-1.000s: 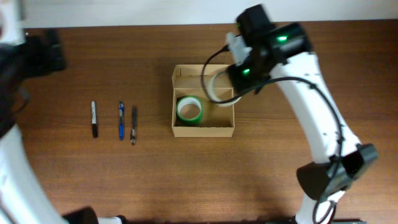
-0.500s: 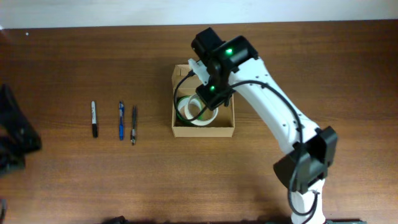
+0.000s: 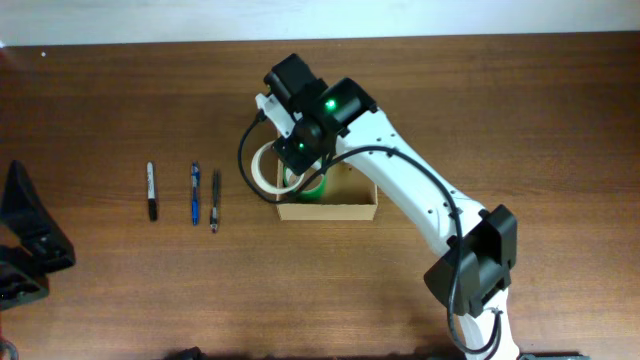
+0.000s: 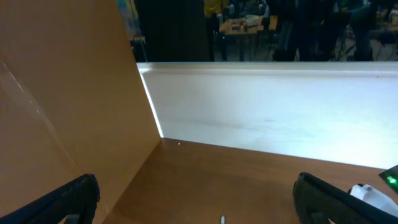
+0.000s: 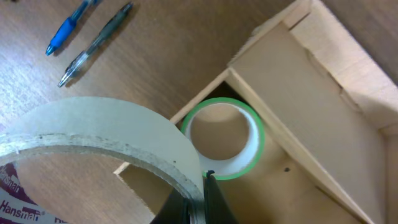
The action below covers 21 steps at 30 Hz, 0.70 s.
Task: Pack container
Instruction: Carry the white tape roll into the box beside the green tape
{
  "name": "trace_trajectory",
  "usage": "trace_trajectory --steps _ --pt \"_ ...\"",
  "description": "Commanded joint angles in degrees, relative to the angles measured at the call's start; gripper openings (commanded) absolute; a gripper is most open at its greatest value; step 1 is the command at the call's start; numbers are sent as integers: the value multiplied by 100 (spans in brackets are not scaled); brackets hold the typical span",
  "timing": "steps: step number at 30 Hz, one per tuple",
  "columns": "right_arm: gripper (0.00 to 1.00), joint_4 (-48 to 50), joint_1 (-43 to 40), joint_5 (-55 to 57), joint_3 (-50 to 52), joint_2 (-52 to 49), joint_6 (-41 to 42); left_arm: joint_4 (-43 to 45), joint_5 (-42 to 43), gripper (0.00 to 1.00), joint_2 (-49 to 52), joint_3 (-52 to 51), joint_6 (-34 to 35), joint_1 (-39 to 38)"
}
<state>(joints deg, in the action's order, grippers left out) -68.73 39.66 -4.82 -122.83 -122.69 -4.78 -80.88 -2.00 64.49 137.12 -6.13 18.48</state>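
Container (image 5: 311,112) holding green tape (image 5: 256,142), right tool (image 5: 200,199) clamping beige roll (image 5: 106,130) printed "Hansma"

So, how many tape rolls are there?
2. The green roll lies in the box; the beige roll hangs in the right fingers at its left wall. The arm may hide more.

We see a robotics lab or shared workroom: a white jointed robot arm (image 3: 410,185) reaches over a brown wood-grain worktop (image 3: 520,90), a low white partition (image 4: 261,118) edges it, and cluttered desks (image 4: 242,26) stand beyond in a dim open room.
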Motion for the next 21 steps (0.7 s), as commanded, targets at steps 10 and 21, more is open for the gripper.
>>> trace_trajectory --steps 10,21 --pt "4 -48 -20 247 9 -649 68 -57 -37 99 13 -70 94 26" --pt "4 -199 -151 426 -2 -658 50 -24 -37 99 15 -227 94 26"
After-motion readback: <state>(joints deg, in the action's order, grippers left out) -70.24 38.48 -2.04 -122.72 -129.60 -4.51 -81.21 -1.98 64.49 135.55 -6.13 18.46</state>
